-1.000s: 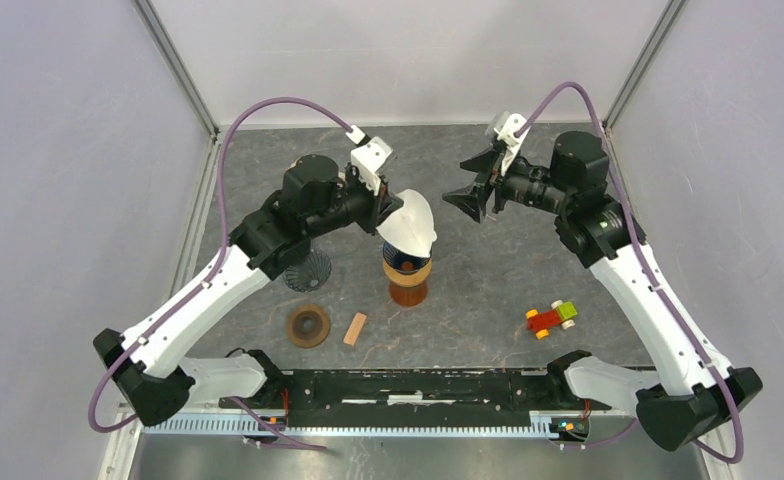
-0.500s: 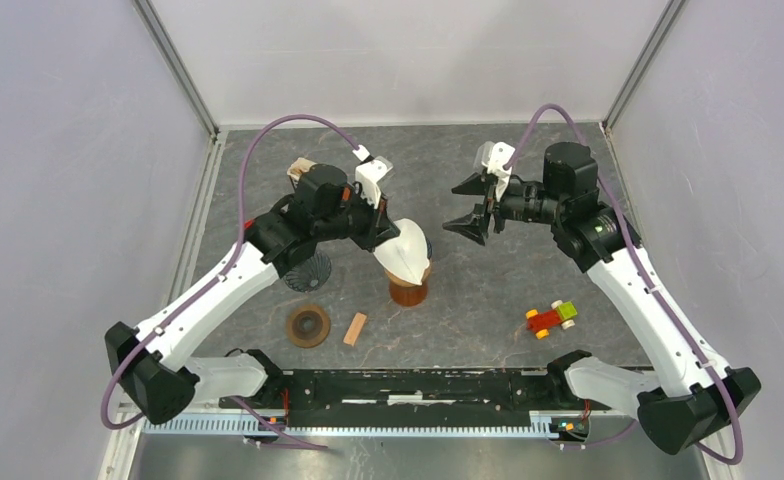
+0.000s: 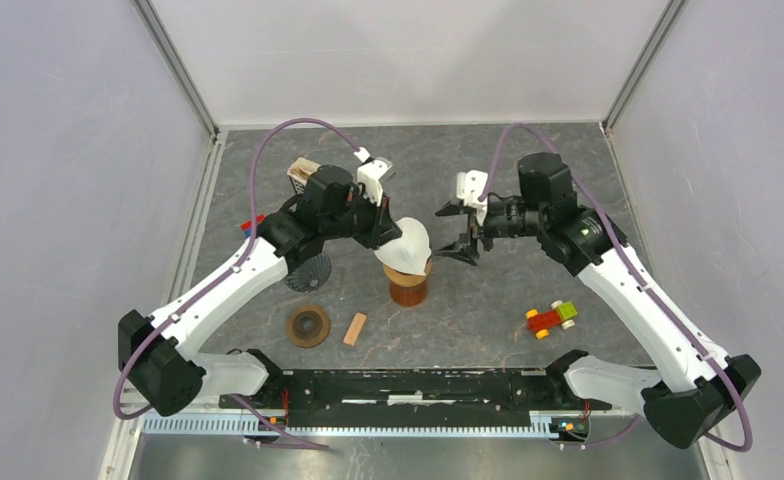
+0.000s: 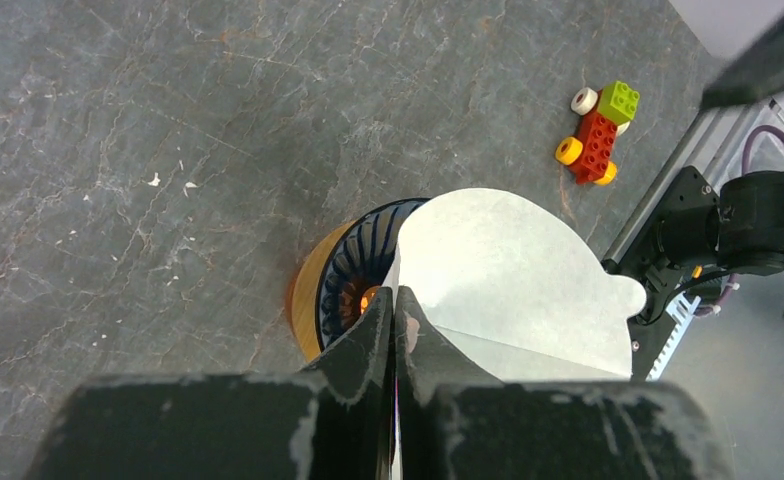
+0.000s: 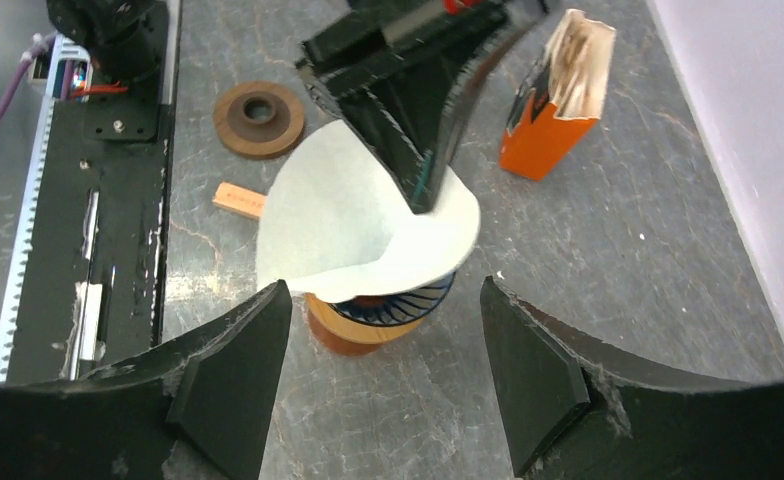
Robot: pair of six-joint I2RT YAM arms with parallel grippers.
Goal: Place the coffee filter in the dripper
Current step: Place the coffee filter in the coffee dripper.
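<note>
The white paper coffee filter [image 3: 403, 246] is held tilted over the top of the dripper [image 3: 408, 288], an orange-brown stand with a dark ribbed cone. My left gripper [image 3: 384, 222] is shut on the filter's upper edge; in the left wrist view the pads [image 4: 368, 335] pinch the filter [image 4: 513, 285] above the ribbed cone [image 4: 353, 285]. My right gripper [image 3: 460, 228] is open and empty just right of the dripper. In the right wrist view its fingers [image 5: 233, 375] flank the dripper [image 5: 373, 322] and filter [image 5: 353, 225].
A second dark ribbed cone [image 3: 310, 271] stands left of the dripper. A brown wooden ring [image 3: 309, 325] and a small wooden block [image 3: 354, 328] lie in front. A toy brick car [image 3: 551, 317] lies at right. An orange filter box [image 3: 301, 172] stands behind the left arm.
My left gripper lowered the filter from above the dripper down closer to its cone. My right gripper moved left and down, close to the dripper's right side.
</note>
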